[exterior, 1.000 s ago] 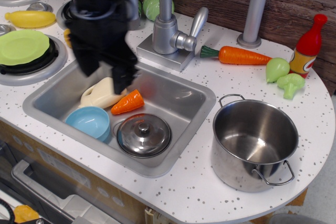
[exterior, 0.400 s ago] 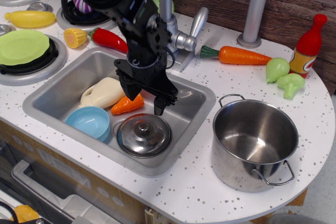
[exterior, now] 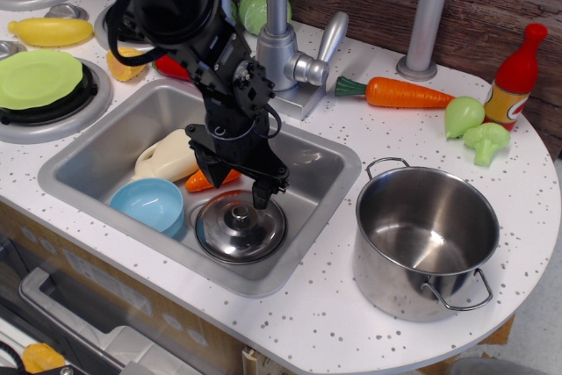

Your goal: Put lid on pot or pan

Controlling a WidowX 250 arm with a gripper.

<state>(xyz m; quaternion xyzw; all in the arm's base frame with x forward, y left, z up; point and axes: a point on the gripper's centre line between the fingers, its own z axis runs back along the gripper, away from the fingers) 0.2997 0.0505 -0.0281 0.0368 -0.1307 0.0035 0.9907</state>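
Note:
The round steel lid (exterior: pixel 239 230) with a small knob lies flat in the sink, at its front. The large steel pot (exterior: pixel 425 241) stands upright and empty on the counter to the right of the sink. My black gripper (exterior: pixel 235 189) hangs open just above the lid's back half, its fingertips (exterior: pixel 260 194) spread on either side over the knob area. It holds nothing.
The sink (exterior: pixel 79 160) also holds a blue bowl (exterior: pixel 147 203), a cream bottle (exterior: pixel 167 155) and a small orange carrot (exterior: pixel 200 182). The faucet (exterior: pixel 285 50) stands behind. A carrot (exterior: pixel 406 93), green vegetables (exterior: pixel 474 129) and a red bottle (exterior: pixel 515 76) lie behind the pot.
My gripper came down from above the sink's back left to just over the lid, moving forward and lower. The lid and pot have not moved.

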